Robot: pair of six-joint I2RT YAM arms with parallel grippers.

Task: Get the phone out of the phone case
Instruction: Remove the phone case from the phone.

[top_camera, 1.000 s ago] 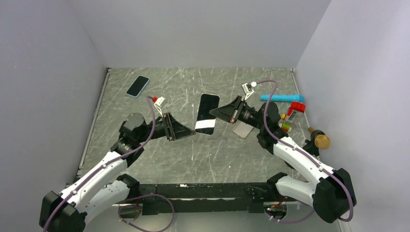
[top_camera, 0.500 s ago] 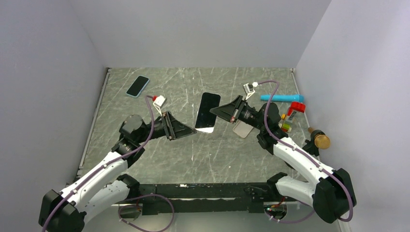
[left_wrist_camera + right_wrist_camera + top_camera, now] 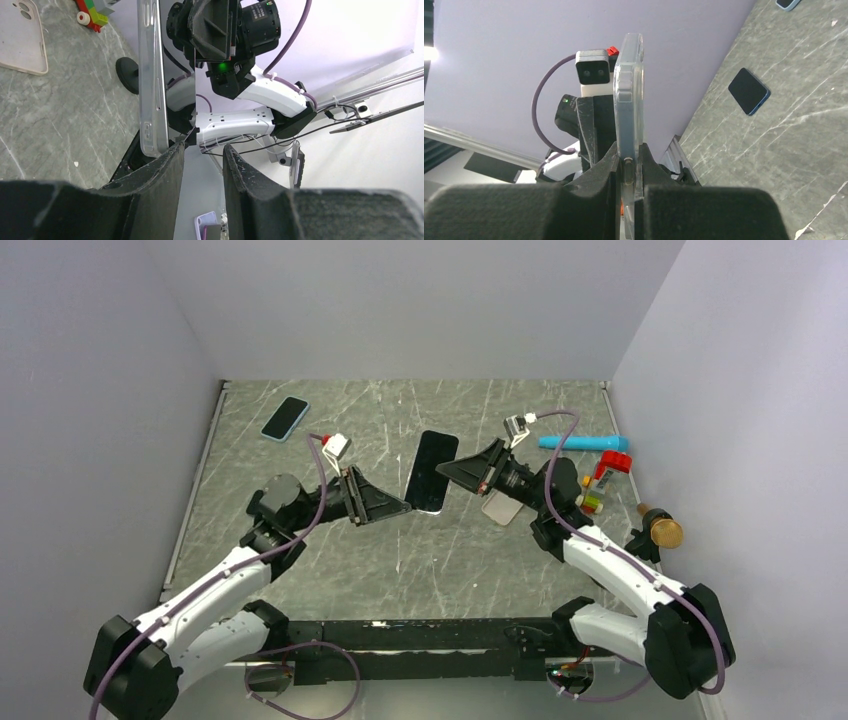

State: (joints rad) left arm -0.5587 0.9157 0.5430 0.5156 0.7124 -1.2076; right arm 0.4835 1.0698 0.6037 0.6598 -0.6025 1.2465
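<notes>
A black-screened phone (image 3: 432,470) in its clear phone case (image 3: 629,90) is held flat, screen up, above the middle of the table. My right gripper (image 3: 447,473) is shut on its right edge, and in the right wrist view the right gripper (image 3: 628,150) has the case pinched between both pads. My left gripper (image 3: 405,508) is at the phone's lower left corner. In the left wrist view the left gripper (image 3: 202,152) is open with nothing in the gap. There the phone's silvery edge (image 3: 150,75) stands just outside the left finger (image 3: 172,165), touching its tip or very near it.
A blue-cased phone (image 3: 285,418) lies at the far left of the table. A beige empty case (image 3: 502,508) lies under the right arm. A blue tube (image 3: 583,443), a red-and-white toy (image 3: 610,466), coloured bricks (image 3: 590,502) and a brass knob (image 3: 662,530) crowd the right edge.
My left gripper has hardly moved and is still at the phone's lower corner. The white band at the phone's bottom end has shrunk to a thin strip. The right gripper kept its grip.
</notes>
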